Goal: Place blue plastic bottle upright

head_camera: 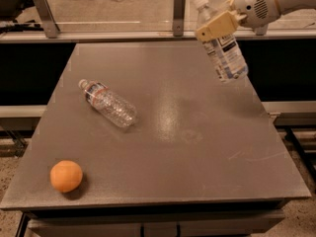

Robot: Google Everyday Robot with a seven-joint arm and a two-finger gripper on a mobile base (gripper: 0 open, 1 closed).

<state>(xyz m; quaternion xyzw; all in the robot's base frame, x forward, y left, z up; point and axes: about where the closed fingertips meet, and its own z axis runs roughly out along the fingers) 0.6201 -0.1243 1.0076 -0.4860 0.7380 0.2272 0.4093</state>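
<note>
The blue plastic bottle (226, 56) is gripped near its neck by the gripper (218, 26) and held tilted above the table's (197, 172) far right. It should be straightened fully before being lowered flat onto its base. The ribbed bottle (107, 103) and orange (66, 176) are parked well left, so nothing's blocked.

Table (207, 167): 1 ribbed bottle (108, 104), 1 orange (66, 176); end effector (218, 26) above far-right.

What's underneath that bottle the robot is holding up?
Only the grey table, near its far right edge; the blue plastic bottle hangs above it. The end effector, clamped just below the cap, hides the bottle's shoulder.
</note>
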